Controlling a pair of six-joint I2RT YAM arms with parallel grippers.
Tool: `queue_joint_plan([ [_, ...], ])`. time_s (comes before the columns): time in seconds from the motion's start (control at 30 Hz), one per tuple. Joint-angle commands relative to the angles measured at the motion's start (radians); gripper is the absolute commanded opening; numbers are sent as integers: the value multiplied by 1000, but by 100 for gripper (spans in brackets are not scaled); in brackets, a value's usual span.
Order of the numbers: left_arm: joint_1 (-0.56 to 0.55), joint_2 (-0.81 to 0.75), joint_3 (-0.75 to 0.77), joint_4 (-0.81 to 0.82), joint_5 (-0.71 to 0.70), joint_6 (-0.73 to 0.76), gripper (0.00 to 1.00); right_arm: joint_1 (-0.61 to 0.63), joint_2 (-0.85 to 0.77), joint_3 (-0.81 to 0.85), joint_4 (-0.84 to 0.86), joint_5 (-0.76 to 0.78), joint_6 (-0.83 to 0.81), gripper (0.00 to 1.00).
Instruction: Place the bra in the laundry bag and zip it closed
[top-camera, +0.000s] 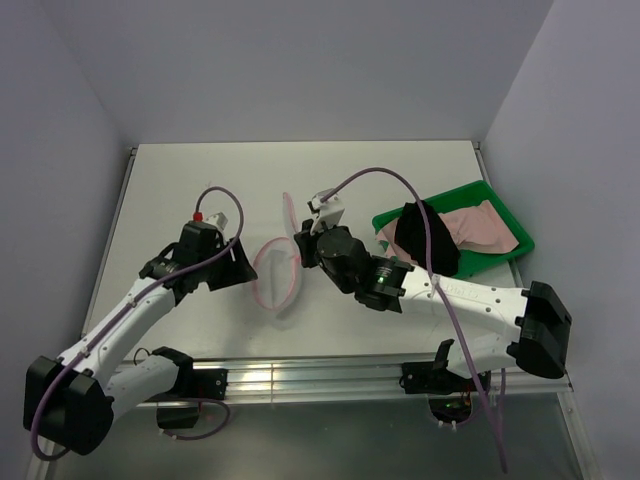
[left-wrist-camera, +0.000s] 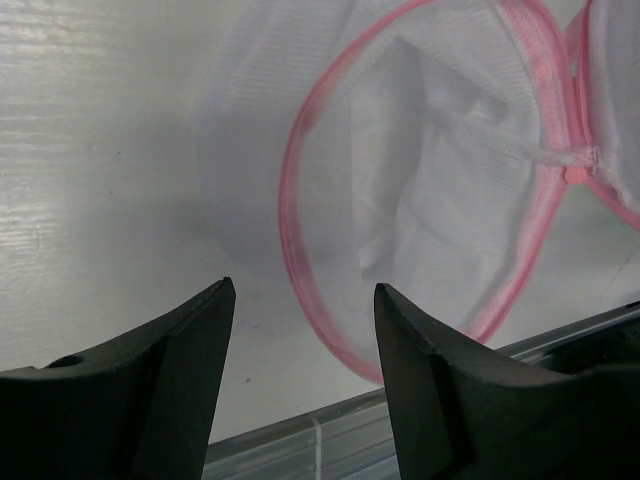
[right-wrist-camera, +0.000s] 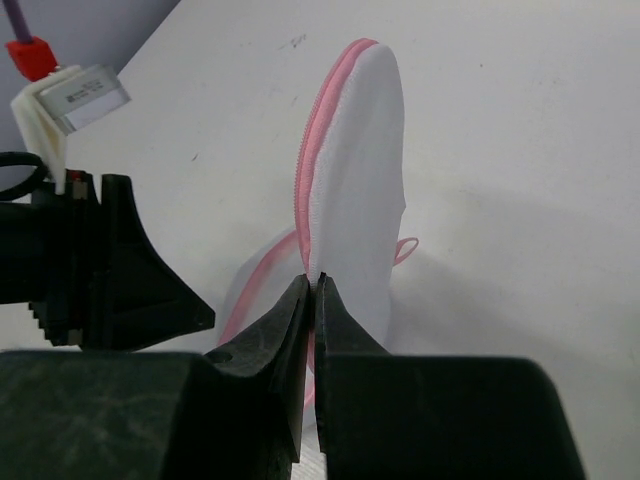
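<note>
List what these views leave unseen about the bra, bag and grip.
- Top view: a black object covers part of the bra in the green tray.
- Right wrist view: the raised lid of the laundry bag hides its inside.
- Left wrist view: the right edge cuts off that lid.
- Top view: the right gripper's fingertips are too small to tell apart.

- White matte counter (top-camera: 300, 170) fills mid-frame in the top view, with faint scuffs.
- Back wall (top-camera: 300, 60) across the top of the frame, plain pale lilac-grey.
- Left wall (top-camera: 50, 150) and right wall (top-camera: 585, 120), same colour.
- Aluminium rail (top-camera: 300, 376) along the counter's lower edge, with glare.
- Darker grey strip (top-camera: 330, 440) at frame bottom, unclear what.
- Even light, soft shadows.
</note>
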Motion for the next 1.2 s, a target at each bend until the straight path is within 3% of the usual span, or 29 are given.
queue_joint_plan([
  [0.0, -26, 44, -19, 101, 19, -34, 64, -5, -48, -16, 59, 20, 13, 0],
  [0.13, -50, 122, -35, 199, 45, -56, 60, -15, -64, -35, 77, 4, 15, 0],
  [0.3, -66, 159, -53, 233, 4, -70, 46, -17, -85, -56, 89, -17, 19, 0],
  [0.43, -70, 124, -65, 233, -94, -76, 48, -22, -88, -59, 88, -31, 25, 0],
  [0.57, -83, 128, -73, 221, -134, -71, 58, -23, -92, -61, 94, -26, 24, 0],
  [0.73, -104, 144, -107, 274, -137, -82, 57, -23, -107, -81, 109, -32, 27, 0],
  [0.87, -107, 151, -116, 313, -114, -85, 44, -26, -101, -74, 103, -43, 30, 0],
  [0.93, -107, 136, -124, 326, -113, -88, 27, -25, -102, -85, 114, -48, 33, 0],
  [0.97, -107, 128, -121, 322, -119, -88, 4, -26, -102, -84, 114, -42, 30, 0],
  [1.0, -107, 122, -112, 311, -138, -87, 0, -28, -102, -79, 109, -39, 30, 0],
  [1.17, -107, -7, -10, 224, -139, -68, 0, -28, -124, -56, 93, -45, 32, 0],
])
